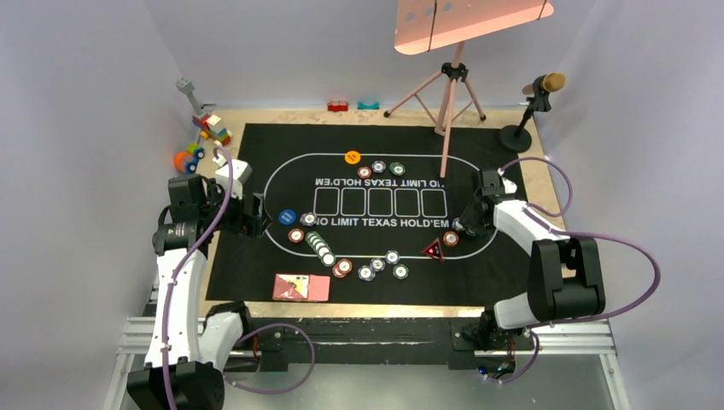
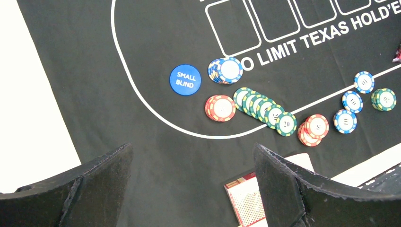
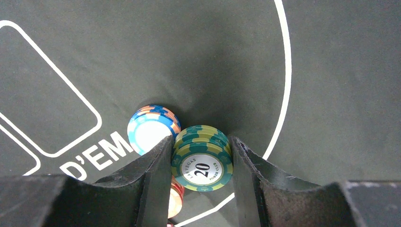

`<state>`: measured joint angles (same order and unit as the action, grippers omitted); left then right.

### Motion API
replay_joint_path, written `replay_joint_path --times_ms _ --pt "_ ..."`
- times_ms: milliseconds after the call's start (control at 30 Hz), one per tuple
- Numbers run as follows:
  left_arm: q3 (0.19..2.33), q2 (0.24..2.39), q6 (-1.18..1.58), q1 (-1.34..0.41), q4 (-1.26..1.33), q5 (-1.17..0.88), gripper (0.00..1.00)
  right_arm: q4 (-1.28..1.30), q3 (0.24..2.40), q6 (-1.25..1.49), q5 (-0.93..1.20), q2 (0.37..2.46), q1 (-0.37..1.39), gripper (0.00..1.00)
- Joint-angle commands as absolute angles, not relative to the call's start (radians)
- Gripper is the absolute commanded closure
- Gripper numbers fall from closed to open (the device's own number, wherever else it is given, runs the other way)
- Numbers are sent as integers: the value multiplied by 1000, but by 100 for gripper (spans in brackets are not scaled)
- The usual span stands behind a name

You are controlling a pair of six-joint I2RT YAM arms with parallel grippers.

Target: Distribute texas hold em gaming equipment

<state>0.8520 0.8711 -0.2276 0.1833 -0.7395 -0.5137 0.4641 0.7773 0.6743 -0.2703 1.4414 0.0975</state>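
My right gripper (image 1: 464, 225) (image 3: 201, 141) is shut on a short stack of green "20" chips (image 3: 202, 158) at the mat's right end, with both fingers touching its edges. A blue chip stack (image 3: 150, 127) and a red chip (image 3: 176, 198) sit just beside it. My left gripper (image 1: 259, 224) (image 2: 192, 147) is open and empty above the mat's left side. Ahead of it lie the blue SMALL BLIND button (image 2: 185, 79), a blue stack (image 2: 227, 70), a red stack (image 2: 220, 108) and fanned green chips (image 2: 265, 111). The pink-backed cards (image 1: 300, 288) lie at the near edge. The orange button (image 1: 352, 157) and the red triangular marker (image 1: 434, 250) are on the mat.
The black printed mat (image 1: 256, 154) covers most of the table. Toy blocks (image 1: 209, 128) lie at the back left, and two small blocks (image 1: 338, 106) at the back edge. A pink tripod (image 1: 450, 94) stands on the mat's far right, with a microphone stand (image 1: 534, 107) beside it.
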Motion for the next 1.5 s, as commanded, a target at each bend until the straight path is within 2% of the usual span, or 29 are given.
replay_joint_path --times_ms 0,167,333,800,933,1033,1133,1267,1467 --pt "845 868 -249 193 -710 -543 0 469 765 685 -264 1422 95 65" --pt "847 870 -249 192 -710 -542 0 468 762 670 -250 1399 94 50" --pt "846 868 -248 192 -709 -541 0 478 770 660 -241 1390 95 42" --pt "844 868 -248 192 -709 -545 0 503 794 627 -239 1313 94 39" --pt "847 870 -277 192 -723 -599 0 502 810 605 -172 1271 107 39" --pt "865 890 -341 190 -773 -682 0 507 844 601 -146 1254 195 37" --pt "887 914 -411 185 -831 -728 0 519 895 617 -158 1267 362 36" --pt "901 925 -613 168 -936 -779 0 493 929 644 -113 1276 544 36" --pt "838 889 -1003 121 -1080 -844 0 471 937 646 -98 1278 632 35"
